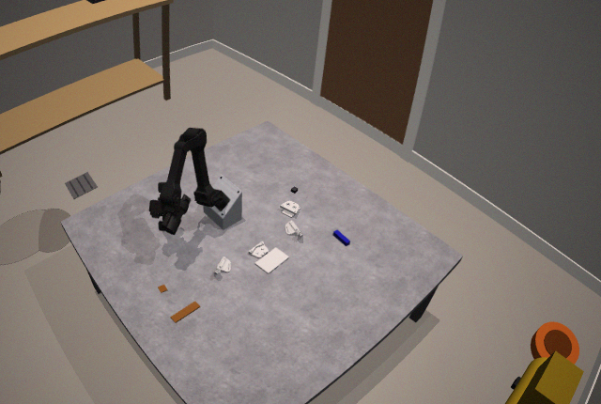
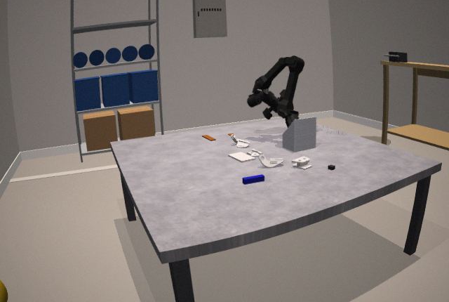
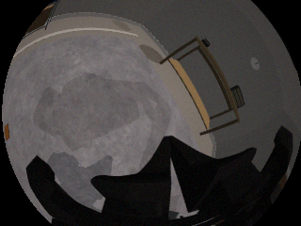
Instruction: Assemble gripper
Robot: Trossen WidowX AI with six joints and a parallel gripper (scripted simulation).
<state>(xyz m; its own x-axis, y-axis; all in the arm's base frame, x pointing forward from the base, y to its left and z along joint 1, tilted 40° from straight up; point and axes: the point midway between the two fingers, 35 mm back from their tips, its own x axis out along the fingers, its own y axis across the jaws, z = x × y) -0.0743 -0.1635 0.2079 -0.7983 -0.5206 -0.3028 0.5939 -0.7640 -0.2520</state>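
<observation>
Two white jaws lie apart on the table: one jaw (image 1: pixel 223 266) (image 2: pixel 242 143) toward the orange pieces, another (image 1: pixel 292 228) (image 2: pixel 270 163) toward the blue bar. Between them a flat white holed part (image 1: pixel 259 249) (image 2: pixel 254 152) lies beside a white square plate (image 1: pixel 271 260) (image 2: pixel 240 156). A thicker, two-layered white part with holes (image 1: pixel 290 206) (image 2: pixel 302 161) lies near the black cube. Which of these is the gripper base and which the housing plate is too small to tell. My gripper (image 3: pixel 167 139) is shut and empty, raised above the table well away from the white parts.
A grey sloped block (image 1: pixel 234 212) (image 2: pixel 300 135) stands beside my arm's base. A blue bar (image 1: pixel 341 238) (image 2: pixel 253 179), a black cube (image 1: pixel 294 190) (image 2: pixel 331 167), an orange strip (image 1: pixel 185 311) (image 2: pixel 208 138) and a small orange square (image 1: pixel 162 288) lie around the white parts.
</observation>
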